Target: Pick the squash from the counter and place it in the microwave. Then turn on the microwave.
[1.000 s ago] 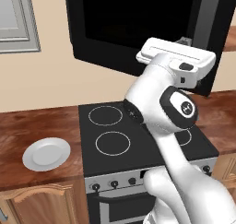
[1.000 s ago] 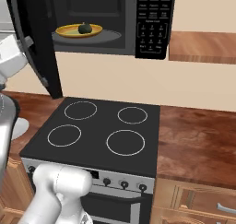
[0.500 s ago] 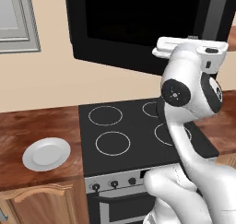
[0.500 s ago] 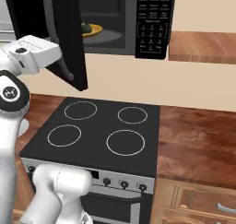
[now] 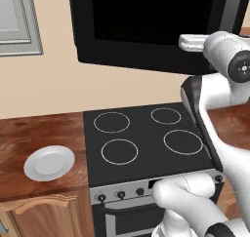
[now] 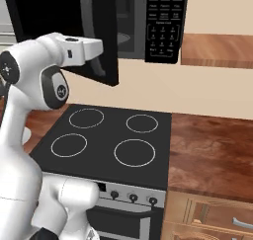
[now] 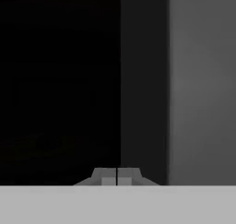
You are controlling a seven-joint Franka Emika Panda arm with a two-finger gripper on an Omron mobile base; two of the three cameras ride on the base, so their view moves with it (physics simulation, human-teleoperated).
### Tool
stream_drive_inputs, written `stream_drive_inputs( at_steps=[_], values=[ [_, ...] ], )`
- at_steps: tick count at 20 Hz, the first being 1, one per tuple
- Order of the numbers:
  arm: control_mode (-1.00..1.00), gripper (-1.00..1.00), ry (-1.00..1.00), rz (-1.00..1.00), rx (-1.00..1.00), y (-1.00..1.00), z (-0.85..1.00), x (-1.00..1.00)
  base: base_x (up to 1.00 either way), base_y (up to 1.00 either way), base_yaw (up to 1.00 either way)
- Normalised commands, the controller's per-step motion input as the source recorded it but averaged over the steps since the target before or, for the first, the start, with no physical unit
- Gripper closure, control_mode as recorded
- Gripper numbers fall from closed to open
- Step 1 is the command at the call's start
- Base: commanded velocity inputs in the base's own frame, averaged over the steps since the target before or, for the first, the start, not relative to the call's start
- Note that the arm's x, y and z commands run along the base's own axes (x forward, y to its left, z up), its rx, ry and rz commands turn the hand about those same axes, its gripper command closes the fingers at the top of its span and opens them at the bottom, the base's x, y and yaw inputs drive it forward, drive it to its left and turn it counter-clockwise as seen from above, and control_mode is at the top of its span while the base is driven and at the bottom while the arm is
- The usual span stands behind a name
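**Microwave door half-swung; gripper pressed shut against its outer face**

Gripper [image 7: 117, 176]: fingertips pressed together, pinching nothing. In the hand view they sit right up against a dark flat surface, judged to be the door [image 6: 96, 46] of the microwave [image 6: 165, 24]. In the right base view the hand meets the door's outer face near its free edge.

Door: stands partly open, with a slice of grey cavity beyond the gripper and the keypad [image 6: 166, 21] further over on the far side of that gap.

Squash: not made out in the current views; the door covers most of the cavity ahead of the gripper. Judged to be inside already, but cannot confirm.

Handling notes (judgement): the door is a stiff, hinged panel with smooth glass, so closed fingertips may skate sideways. Best contact is flat, near the free edge, far from the hinge, for least effort. Keypad buttons are small and rigid; a closed fingertip should suit a light, square press.

Below the gripper: stovetop [image 5: 146, 143]; a white plate [image 5: 49, 163] on the counter [image 5: 29, 133].
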Motion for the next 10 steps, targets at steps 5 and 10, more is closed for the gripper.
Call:
stream_drive_inputs(
  at_steps=[5, 10],
  values=[
    [-1.00, 1.00, 0.11, 0.34, 0.07, -0.25, 0.00, 0.14, 0.00, 0.00, 0.00],
    [-1.00, 1.00, 0.12, 0.31, 0.08, -0.25, 0.00, 0.32, 0.00, 0.00, 0.00]
  ],
)
